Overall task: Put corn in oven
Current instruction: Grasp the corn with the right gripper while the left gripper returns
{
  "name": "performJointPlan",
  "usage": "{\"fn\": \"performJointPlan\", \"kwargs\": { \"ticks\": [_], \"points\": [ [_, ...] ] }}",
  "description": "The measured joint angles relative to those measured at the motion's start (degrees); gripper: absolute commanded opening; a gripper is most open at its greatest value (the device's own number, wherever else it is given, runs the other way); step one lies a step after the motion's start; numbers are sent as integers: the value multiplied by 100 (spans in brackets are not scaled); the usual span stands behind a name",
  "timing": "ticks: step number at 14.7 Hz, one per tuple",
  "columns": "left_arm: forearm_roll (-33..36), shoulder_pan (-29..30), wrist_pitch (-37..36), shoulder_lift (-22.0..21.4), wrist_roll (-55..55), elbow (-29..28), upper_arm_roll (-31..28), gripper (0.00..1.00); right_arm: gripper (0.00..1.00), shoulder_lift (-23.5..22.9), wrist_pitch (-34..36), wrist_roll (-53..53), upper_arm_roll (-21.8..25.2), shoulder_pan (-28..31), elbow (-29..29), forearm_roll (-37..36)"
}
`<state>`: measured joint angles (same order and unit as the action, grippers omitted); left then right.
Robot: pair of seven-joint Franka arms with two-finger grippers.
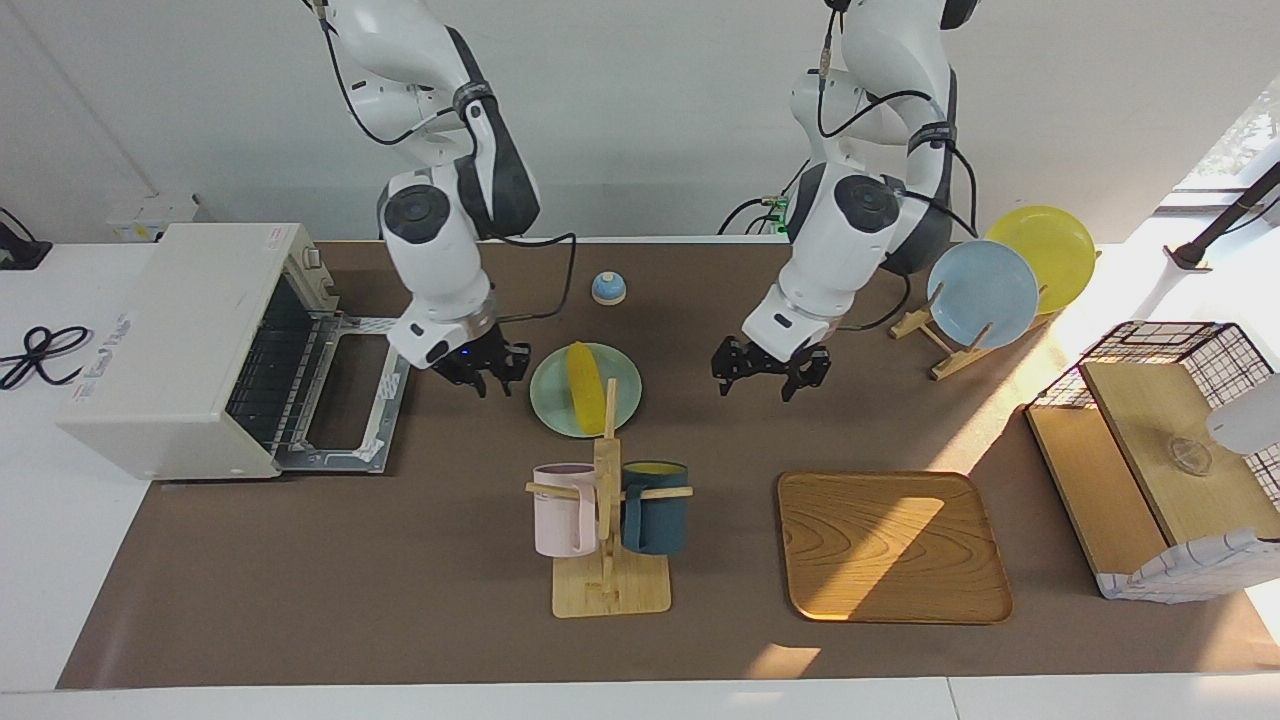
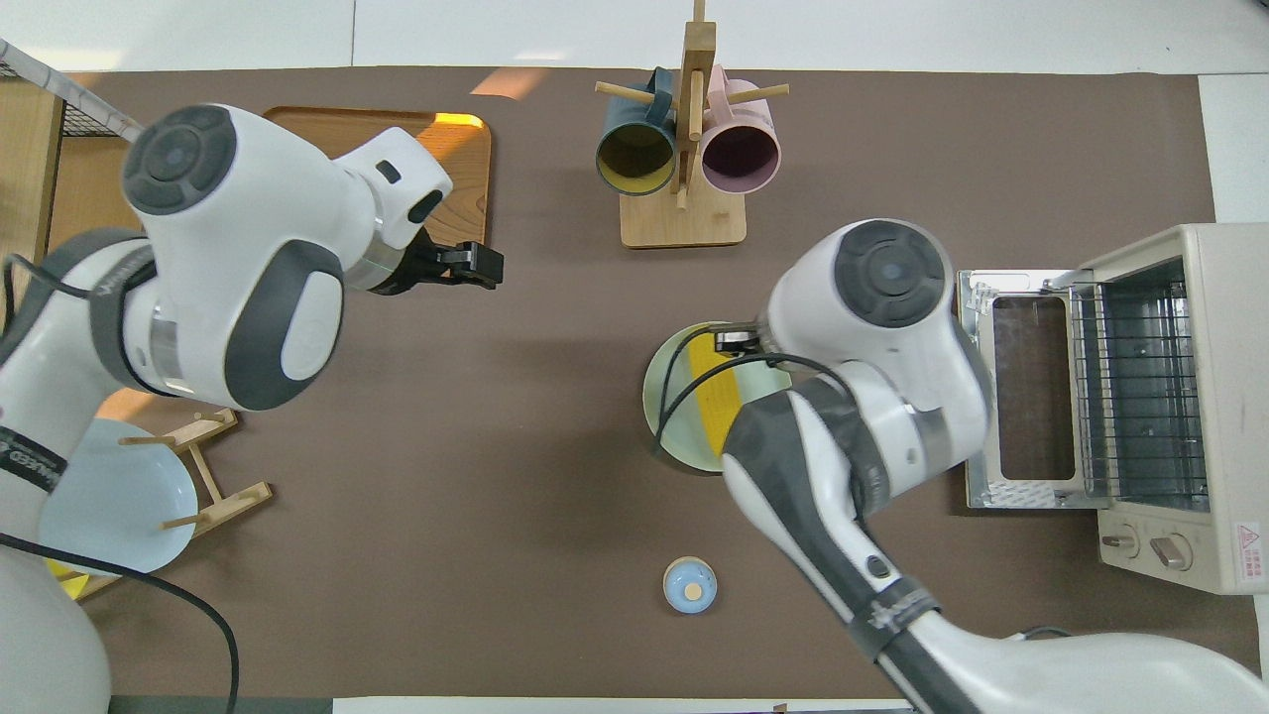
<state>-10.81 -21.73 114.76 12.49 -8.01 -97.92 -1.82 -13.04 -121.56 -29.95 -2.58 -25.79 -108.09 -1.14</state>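
– Right gripper [image 1: 487, 372] hung low just beside the green plate [image 1: 556, 404], on its oven side, fingers partly apart and holding nothing. What worried you?

– The corn [image 1: 585, 386] lay lengthwise on that plate, smooth and tapered. I judged a pinch near the thin end could squirt it out, or it could roll off the plate onto the mat. A shallow grasp could also drag the plate along.

– And the left gripper [image 1: 768, 372]?

– Wide open and empty, over bare mat toward the left arm's end from the plate, moving away. Well apart from the corn, so no clash as I saw it.

– Anything close to the plate on the robots' side?

– Only a small blue knob [image 1: 608, 288], nearer to the robots than the plate and clear of the path.

– The oven [image 1: 170, 340]?

– Toward the right arm's end from the plate, its door [image 1: 345, 405] folded down flat, the wire rack showing inside. I thought the lowered door was the hazard: a carry held too low could knock the corn against its edge, and a round cob set on the rack could roll back out.

– Farther out?

– The mug rack [image 1: 608, 545] stood just farther from the robots than the plate, its upright post overlapping the plate's edge in the facing view, a pink mug [image 1: 563, 512] and a dark blue mug [image 1: 655, 510] hung on it. A wrist swinging wide there might catch a peg. The wooden tray [image 1: 893, 547] lay about as far out, toward the left arm's end, out of the way
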Motion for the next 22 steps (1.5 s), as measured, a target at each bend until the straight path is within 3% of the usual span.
{"fn": "performJointPlan", "kwargs": {
  "ticks": [4, 8, 9, 11, 13, 14, 15, 19, 22],
  "points": [
    [477, 716, -1230, -40, 730, 856, -11, 100, 43, -845, -262, -1133, 10, -871, 489, -364],
    [870, 813, -1926, -401, 739, 1064, -16, 100, 42, -1142, -751, -1305, 12, -1106, 478, -367],
    [974, 826, -2076, -522, 739, 1065, -16, 100, 34, -1190, -809, -1338, 13, -1151, 473, -373],
    [1049, 852, -2343, -752, 738, 1065, -16, 100, 1, -1218, -819, -1344, 15, -1175, 451, -374],
    [1059, 858, -2488, -922, 736, 1064, -15, 100, 0, -1219, -818, -1344, 35, -1174, 420, -384],
    [1060, 858, -2521, -971, 736, 1063, -15, 100, 1, -1219, -818, -1344, 43, -1172, 412, -418],
    [1061, 858, -2542, -1002, 735, 1062, -14, 100, 16, -1217, -818, -1344, 43, -1172, 412, -455],
    [1061, 859, -2552, -1026, 706, 1055, -7, 100, 40, -1214, -817, -1344, 45, -1155, 416, -580],
    [1061, 859, -2552, -1034, 695, 1047, 1, 100, 46, -1222, -817, -1344, 81, -1129, 392, -608]
  ]
}}
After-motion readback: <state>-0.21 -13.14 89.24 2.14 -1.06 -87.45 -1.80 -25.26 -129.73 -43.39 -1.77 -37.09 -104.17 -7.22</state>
